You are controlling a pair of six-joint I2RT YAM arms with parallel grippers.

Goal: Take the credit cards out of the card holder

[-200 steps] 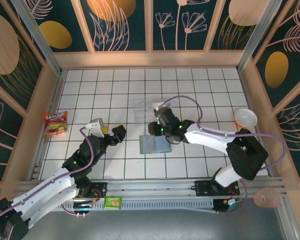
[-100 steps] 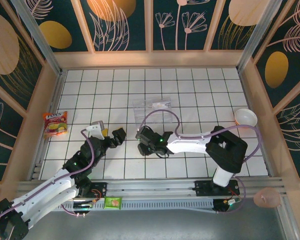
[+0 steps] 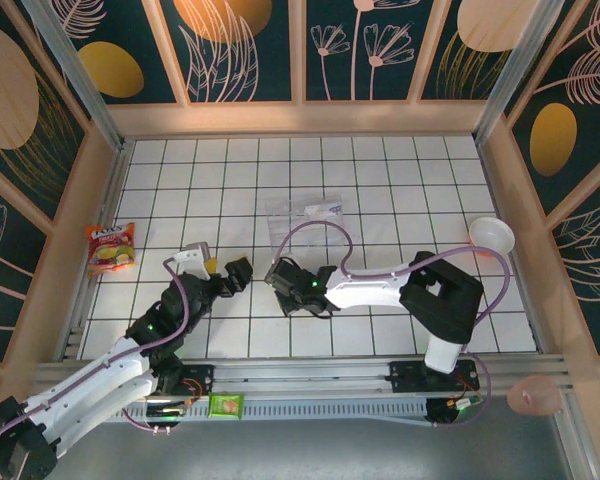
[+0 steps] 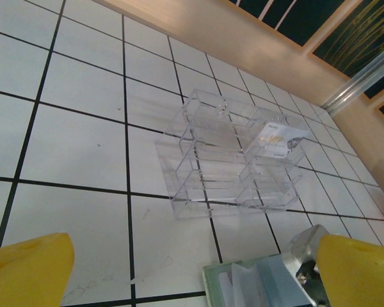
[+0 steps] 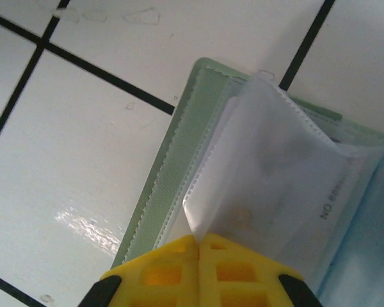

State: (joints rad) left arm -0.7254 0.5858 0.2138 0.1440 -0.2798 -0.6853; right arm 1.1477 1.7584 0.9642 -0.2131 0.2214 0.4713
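Observation:
The grey-green card holder [image 5: 169, 160] lies open on the white tiles, and in the left wrist view its corner [image 4: 256, 284] shows at the bottom edge. A see-through sleeve [image 5: 275, 173] stands up from it, and a credit card [image 5: 329, 204] with dark print shows faintly through the plastic. My right gripper [image 5: 198, 242] is shut on the near corner of that sleeve. From above, the right gripper [image 3: 288, 285] covers most of the holder. My left gripper [image 3: 220, 263] hovers open just left of it, with its yellow fingers [image 4: 25, 268] wide apart and nothing between them.
A clear compartmented plastic box [image 3: 302, 218] stands just beyond the holder, with a small white label in one cell [image 4: 275, 137]. A snack packet [image 3: 111, 247] lies at the left wall. A white bowl [image 3: 491, 235] sits at the right. A green packet [image 3: 225, 404] rests on the front rail.
My right gripper has come down onto the holder at its left end and has shut on the sleeve. The left arm has hardly moved.

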